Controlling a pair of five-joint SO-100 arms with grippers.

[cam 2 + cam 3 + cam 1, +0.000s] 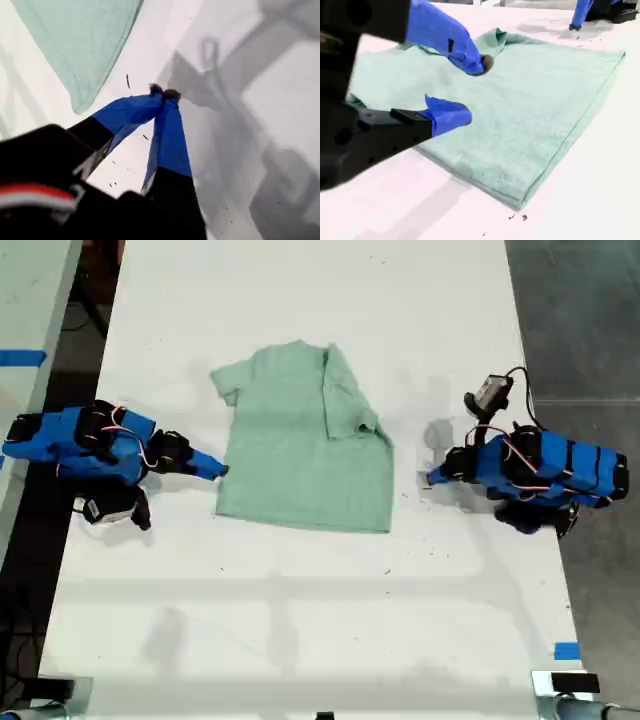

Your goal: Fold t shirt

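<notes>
The pale mint-green t shirt [300, 450] lies flat on the white table [300, 610], with the sleeve side on the exterior view's right folded inward over the body. My second gripper [218, 470] is at the shirt's edge on the exterior view's left. In the second wrist view it [472, 91] is open just over the t shirt [535, 100], holding nothing. My first gripper [432, 478] rests low over bare table, a short gap from the shirt's edge on the exterior view's right. In the first wrist view it [164, 92] is shut and empty, and a corner of the t shirt [80, 40] shows beyond it.
A strip of blue tape [566, 650] marks the table near the exterior view's lower right. Dark floor [580, 320] runs along the table's edge on the exterior view's right. A second pale table with blue tape [20, 357] stands at that view's left.
</notes>
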